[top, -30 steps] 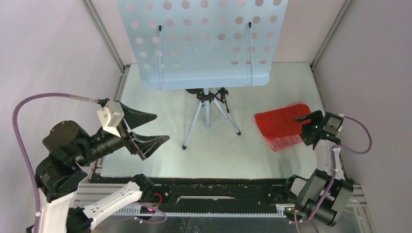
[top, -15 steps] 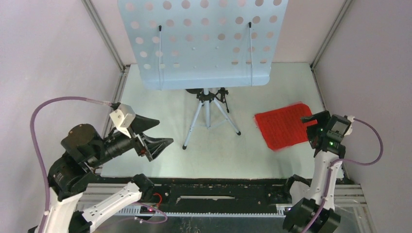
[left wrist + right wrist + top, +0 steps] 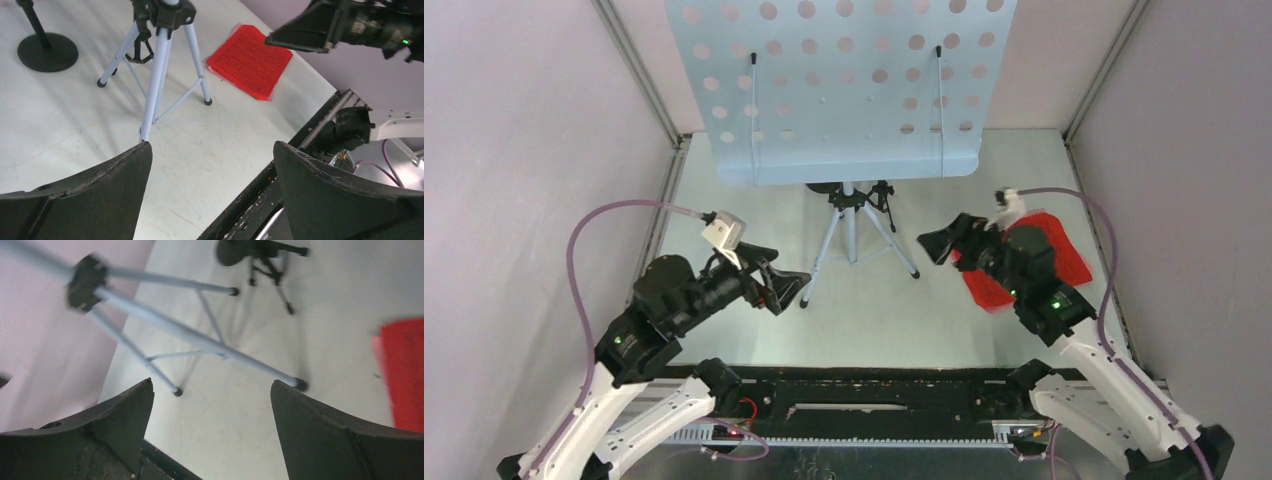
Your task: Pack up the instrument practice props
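Observation:
The pale blue perforated music desk (image 3: 844,90) stands on its blue-grey tripod (image 3: 852,235) at the back centre. My left gripper (image 3: 792,266) is open and empty, just left of the tripod's front left foot; in the left wrist view (image 3: 209,145) that tripod (image 3: 160,60) rises ahead. My right gripper (image 3: 942,240) is open and empty, right of the tripod's right leg, and its arm covers part of the red score sheet (image 3: 1069,262). That gripper (image 3: 212,382) faces the tripod legs (image 3: 200,340). The red sheet (image 3: 250,60) lies flat with a pink edge showing under it.
A black mic mount with a round base (image 3: 47,50) stands behind the tripod, and a second black mount (image 3: 260,250) stands next to it. Grey walls close in the left and right sides. The black rail (image 3: 874,400) runs along the near edge.
Both arms have swung in toward the tripod. The right gripper left the red sheet's right edge and moved left over it. The left gripper moved right and forward.

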Controlling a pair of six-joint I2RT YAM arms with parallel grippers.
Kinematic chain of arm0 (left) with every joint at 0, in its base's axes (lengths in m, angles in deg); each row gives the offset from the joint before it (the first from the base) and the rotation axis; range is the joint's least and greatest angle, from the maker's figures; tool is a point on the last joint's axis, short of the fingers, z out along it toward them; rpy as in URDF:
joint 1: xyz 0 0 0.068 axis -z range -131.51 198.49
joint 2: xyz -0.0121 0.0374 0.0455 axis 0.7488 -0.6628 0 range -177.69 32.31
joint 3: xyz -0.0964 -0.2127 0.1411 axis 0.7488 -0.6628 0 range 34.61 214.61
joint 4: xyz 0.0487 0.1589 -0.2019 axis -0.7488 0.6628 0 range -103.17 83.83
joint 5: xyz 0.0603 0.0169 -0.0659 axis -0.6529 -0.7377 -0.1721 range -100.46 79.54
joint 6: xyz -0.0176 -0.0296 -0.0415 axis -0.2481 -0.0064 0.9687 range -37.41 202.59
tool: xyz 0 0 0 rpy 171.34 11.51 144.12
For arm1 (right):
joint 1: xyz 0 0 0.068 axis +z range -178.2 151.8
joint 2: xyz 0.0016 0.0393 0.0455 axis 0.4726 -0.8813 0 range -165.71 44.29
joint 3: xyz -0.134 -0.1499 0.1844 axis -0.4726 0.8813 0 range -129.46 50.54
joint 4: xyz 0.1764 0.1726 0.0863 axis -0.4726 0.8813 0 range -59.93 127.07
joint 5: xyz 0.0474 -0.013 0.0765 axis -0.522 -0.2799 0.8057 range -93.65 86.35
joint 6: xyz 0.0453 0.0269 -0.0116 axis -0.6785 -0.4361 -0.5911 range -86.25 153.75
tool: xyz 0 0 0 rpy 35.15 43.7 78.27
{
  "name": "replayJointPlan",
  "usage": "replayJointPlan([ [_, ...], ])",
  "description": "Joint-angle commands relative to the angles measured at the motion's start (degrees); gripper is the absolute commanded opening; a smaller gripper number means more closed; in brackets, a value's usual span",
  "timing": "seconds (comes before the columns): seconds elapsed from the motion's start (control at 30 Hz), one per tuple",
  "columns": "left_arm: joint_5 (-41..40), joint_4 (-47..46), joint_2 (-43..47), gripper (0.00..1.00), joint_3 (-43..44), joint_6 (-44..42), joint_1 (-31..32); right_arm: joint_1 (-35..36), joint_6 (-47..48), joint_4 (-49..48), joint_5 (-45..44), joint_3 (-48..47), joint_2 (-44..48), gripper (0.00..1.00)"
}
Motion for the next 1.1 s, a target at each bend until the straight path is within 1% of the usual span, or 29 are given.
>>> replayJointPlan([
  [0.0, -4.29, -10.85, 0.52, 1.00, -5.86, 6.29, -0.40, 12.11, 10.01, -13.22, -7.71, -1.35, -1.40, 0.93],
  [0.1, -5.67, -14.98, 0.60, 1.00, -9.30, 10.51, -0.95, 18.05, 14.53, -21.14, -7.94, 0.54, -2.79, 0.92],
  [0.2, -5.69, -19.16, 1.36, 1.00, -13.02, 14.53, -2.67, 23.20, 19.94, -31.54, -8.66, 4.36, -3.68, 0.91],
  [0.23, -5.43, -20.51, 1.73, 1.00, -14.22, 15.76, -3.49, 25.13, 22.53, -36.87, -9.36, 5.81, -3.95, 0.91],
  [0.3, -3.29, -22.99, 2.17, 1.00, -16.39, 17.88, -5.97, 28.19, 27.91, -43.09, -11.36, 7.62, -4.88, 0.91],
  [0.4, 0.31, -25.07, 2.21, 1.00, -18.26, 20.52, -10.22, 30.56, 34.54, -49.59, -12.42, 7.92, -6.90, 0.90],
  [0.5, 1.41, -25.61, 2.88, 1.00, -19.48, 20.88, -13.21, 31.45, 37.90, -56.62, -11.91, 7.82, -9.17, 0.90],
  [0.57, 1.48, -25.21, 3.58, 1.00, -20.22, 20.75, -14.79, 31.49, 39.29, -58.53, -12.25, 6.61, -10.99, 0.90],
  [0.7, 2.87, -24.10, 4.42, 1.00, -21.88, 20.95, -17.63, 32.07, 42.06, -60.38, -14.47, 3.21, -15.92, 0.85],
  [0.8, 3.40, -23.41, 5.19, 1.00, -23.00, 20.58, -18.33, 32.37, 43.49, -63.22, -16.98, 1.38, -19.55, 0.82],
  [0.9, 3.64, -22.29, 5.57, 1.00, -22.98, 19.49, -18.64, 32.46, 43.66, -64.73, -17.57, -0.91, -22.49, 0.79],
  [0.97, 3.74, -21.39, 5.78, 1.00, -22.53, 18.62, -18.79, 32.58, 43.68, -64.90, -18.15, -2.78, -24.45, 0.77],
  [1.07, 4.00, -20.23, 5.95, 1.00, -21.86, 17.63, -18.92, 32.91, 43.51, -64.47, -21.36, -5.79, -27.19, 0.74],
])
